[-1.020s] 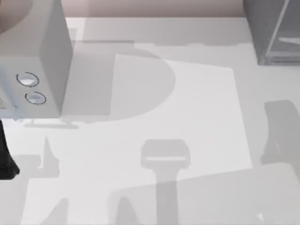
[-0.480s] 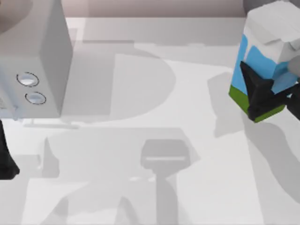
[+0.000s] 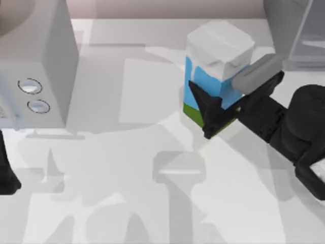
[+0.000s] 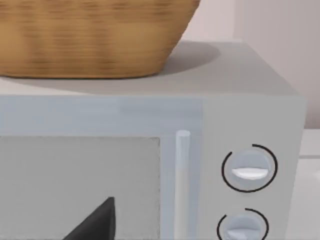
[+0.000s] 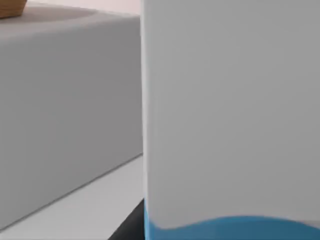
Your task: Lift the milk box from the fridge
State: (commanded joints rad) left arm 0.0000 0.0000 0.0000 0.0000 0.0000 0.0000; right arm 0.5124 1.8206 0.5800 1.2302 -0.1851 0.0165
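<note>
milk box (image 3: 219, 61), boxy, white-topped, between right gripper (image 3: 223, 109) fingers

White table (image 3: 127, 203) meets a pale pink wall (image 3: 167, 7).

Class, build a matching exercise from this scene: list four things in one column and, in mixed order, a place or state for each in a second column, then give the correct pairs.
Column A
1. milk box
2. fridge
3. grey box with two round dials
4. wicker basket

Column B
a. stands at the top view's far right corner
b. rests on top of the dialled box
c. gripped by the right gripper, out over the table
d. stands at the top view's left side

Pairs: 1-c, 2-a, 3-d, 4-b
</note>
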